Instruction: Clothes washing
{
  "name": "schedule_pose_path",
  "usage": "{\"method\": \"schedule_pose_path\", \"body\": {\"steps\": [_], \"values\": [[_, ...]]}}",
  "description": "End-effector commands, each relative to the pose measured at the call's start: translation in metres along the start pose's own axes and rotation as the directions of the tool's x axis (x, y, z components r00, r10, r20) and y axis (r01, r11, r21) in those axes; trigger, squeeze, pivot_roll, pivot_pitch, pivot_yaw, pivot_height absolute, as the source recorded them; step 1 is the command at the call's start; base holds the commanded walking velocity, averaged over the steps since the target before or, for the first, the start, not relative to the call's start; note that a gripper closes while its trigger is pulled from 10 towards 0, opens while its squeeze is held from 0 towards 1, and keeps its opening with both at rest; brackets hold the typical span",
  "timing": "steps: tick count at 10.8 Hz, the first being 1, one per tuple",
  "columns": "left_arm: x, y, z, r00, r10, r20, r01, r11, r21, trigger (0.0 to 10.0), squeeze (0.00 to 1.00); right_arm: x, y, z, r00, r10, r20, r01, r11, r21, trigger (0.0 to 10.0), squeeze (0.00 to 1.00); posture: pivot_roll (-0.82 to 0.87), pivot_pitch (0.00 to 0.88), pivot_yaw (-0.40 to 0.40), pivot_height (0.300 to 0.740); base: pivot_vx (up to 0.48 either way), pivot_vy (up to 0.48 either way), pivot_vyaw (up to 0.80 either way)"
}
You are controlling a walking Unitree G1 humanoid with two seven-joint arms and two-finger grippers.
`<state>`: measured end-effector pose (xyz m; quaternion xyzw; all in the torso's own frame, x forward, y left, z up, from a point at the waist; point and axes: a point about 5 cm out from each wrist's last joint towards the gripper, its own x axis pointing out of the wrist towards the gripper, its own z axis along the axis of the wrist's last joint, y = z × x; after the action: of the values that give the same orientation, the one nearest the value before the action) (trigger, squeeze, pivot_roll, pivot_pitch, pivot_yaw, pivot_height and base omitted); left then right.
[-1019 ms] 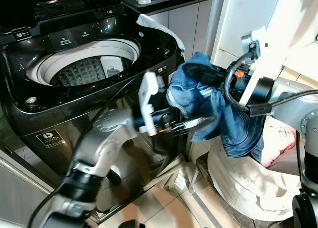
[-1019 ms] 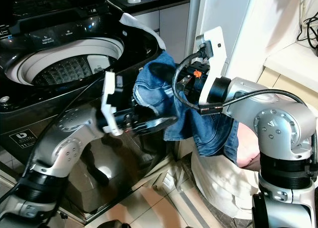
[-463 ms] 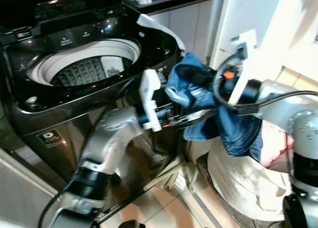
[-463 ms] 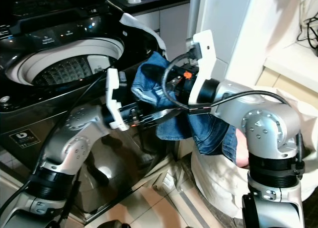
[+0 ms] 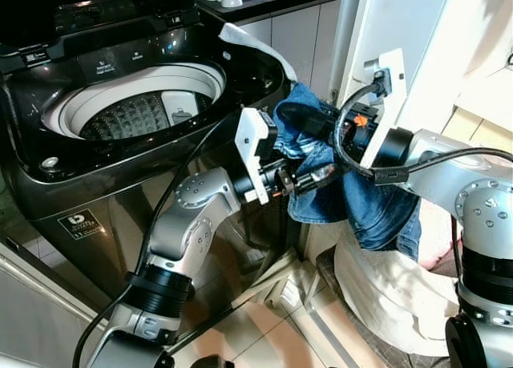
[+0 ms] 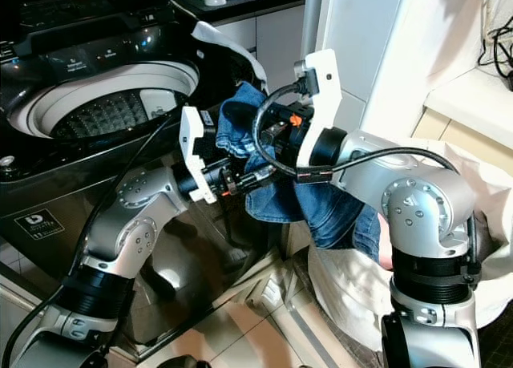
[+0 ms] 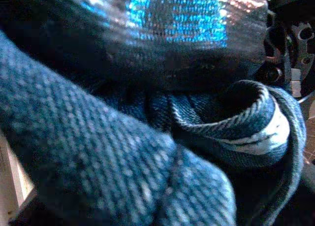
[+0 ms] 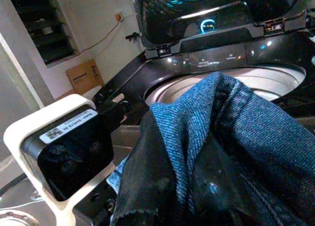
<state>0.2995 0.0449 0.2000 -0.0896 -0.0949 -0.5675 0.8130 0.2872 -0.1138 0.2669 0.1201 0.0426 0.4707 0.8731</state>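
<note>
Both our grippers meet at the blue jeans (image 5: pixel 353 200) beside the open washer (image 5: pixel 136 111); right gripper (image 5: pixel 309 127) clamped on them; left gripper (image 5: pixel 317 178) pressed into denim, jaws' state we cannot tell.

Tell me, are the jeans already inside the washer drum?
No, the jeans hang outside the washing machine, held up by the right gripper beside its corner.

A sticker (image 5: pixel 79 223) on the washing machine (image 5: pixel 120 167) front reads "11"; other text illegible.
</note>
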Motion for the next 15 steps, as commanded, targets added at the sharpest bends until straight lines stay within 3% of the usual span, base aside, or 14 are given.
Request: {"method": "schedule_pose_path", "body": {"steps": [1, 12, 13, 14, 15], "values": [[0.0009, 0.0063, 0.0046, 0.999, 0.034, 0.004, -0.034, 0.999, 0.006, 0.0, 0.00, 0.0043, 0.0119, 0.0092, 0.998, 0.056, 0.018, -0.055, 0.998, -0.036, 0.0, 0.00, -0.06, 0.000, 0.073, 0.740, 0.000, 0.000, 0.00], [-0.0064, 0.0106, 0.0021, 0.997, 0.074, -0.010, -0.073, 0.997, 0.027, 0.0, 0.00, 0.0037, 0.0125, 0.0048, 0.999, 0.043, 0.010, -0.043, 0.998, -0.040, 0.0, 0.00, -0.06, 0.000, 0.083, 0.740, 0.000, 0.000, 0.00], [-0.0067, 0.0104, 0.0022, 0.997, 0.071, -0.010, -0.070, 0.997, 0.028, 0.0, 0.00, 0.0037, 0.0125, 0.0044, 0.999, 0.040, 0.009, -0.039, 0.998, -0.041, 0.7, 0.00, -0.06, 0.000, 0.083, 0.740, 0.000, 0.000, 0.00], [-0.0074, 0.0100, 0.0022, 0.998, 0.068, -0.008, -0.068, 0.997, 0.027, 0.0, 0.00, 0.0040, 0.0124, 0.0041, 0.999, 0.037, 0.009, -0.036, 0.998, -0.042, 3.4, 0.00, -0.06, 0.000, 0.085, 0.740, 0.000, 0.000, 0.00], [-0.0076, 0.0102, 0.0024, 0.998, 0.070, -0.007, -0.070, 0.997, 0.029, 0.0, 0.00, 0.0043, 0.0123, 0.0042, 0.999, 0.035, 0.010, -0.034, 0.999, -0.042, 4.0, 0.00, -0.06, 0.000, 0.085, 0.740, 0.000, 0.000, 0.00]]}}
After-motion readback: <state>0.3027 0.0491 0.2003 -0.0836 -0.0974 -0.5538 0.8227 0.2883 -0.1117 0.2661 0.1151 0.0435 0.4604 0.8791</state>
